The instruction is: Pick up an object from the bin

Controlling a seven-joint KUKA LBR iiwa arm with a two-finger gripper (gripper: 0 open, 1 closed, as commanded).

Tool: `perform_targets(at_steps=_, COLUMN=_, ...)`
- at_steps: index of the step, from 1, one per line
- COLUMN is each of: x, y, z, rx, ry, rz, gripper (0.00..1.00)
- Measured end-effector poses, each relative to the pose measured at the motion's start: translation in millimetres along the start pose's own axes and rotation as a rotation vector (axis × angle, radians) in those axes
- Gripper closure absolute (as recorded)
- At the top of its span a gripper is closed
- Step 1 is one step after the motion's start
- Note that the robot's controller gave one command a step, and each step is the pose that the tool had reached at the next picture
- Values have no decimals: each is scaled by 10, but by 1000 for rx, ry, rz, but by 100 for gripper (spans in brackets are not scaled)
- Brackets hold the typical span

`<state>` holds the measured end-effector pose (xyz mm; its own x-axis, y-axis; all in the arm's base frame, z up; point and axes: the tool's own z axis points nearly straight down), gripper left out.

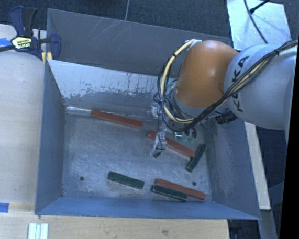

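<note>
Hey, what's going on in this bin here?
A robot arm reaches into the grey bin from the right. Its claw is low over a red-brown stick near the middle, next to a dark green stick. Whether it has gripped it, I cannot tell. Other sticks lie at the back and front.

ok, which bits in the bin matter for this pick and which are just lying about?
In play:
gripper
mid-bin red-brown stick, right under the gripper
grey bin

Lying about:
back red-brown stick
tilted dark green stick, right side
front dark green stick
front-right pair of sticks, red-brown and dark green
</note>
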<state>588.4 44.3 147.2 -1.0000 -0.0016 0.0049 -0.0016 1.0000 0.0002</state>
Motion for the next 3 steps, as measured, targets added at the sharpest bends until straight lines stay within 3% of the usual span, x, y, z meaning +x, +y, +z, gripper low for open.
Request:
perform_targets(at_steps=1, x=564, y=691, z=806, rx=-1, ry=1, rz=-81, gripper=0)
perform_targets(at_steps=2, x=957, y=743, z=463, rx=0, ry=-5, rz=-40, gripper=0)
perform_targets(at_steps=3, x=1024, y=739, z=410, rx=0, ry=-2, rz=-36, gripper=0)
